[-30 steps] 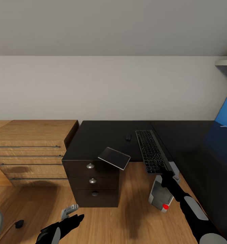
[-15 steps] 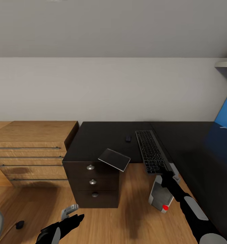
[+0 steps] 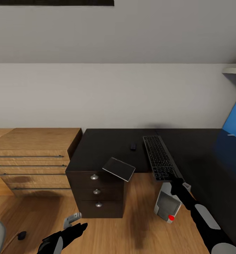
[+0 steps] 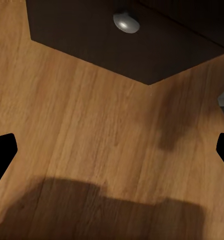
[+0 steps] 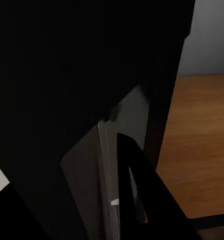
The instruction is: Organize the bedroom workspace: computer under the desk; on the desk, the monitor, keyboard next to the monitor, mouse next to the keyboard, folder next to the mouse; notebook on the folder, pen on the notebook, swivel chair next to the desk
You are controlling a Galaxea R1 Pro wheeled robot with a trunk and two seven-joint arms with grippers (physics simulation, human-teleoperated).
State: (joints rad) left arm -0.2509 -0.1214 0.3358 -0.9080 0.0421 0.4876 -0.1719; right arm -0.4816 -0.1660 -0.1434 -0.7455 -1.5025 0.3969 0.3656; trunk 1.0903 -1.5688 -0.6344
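One end of the keyboard (image 3: 162,158) sits at my right gripper (image 3: 175,182), its far part raised above the desk (image 3: 107,144) beyond my fingertips; I cannot tell if they grip it. I should push it slowly forward, flat. My left gripper (image 3: 73,218) is spread wide over the floor (image 4: 91,135)
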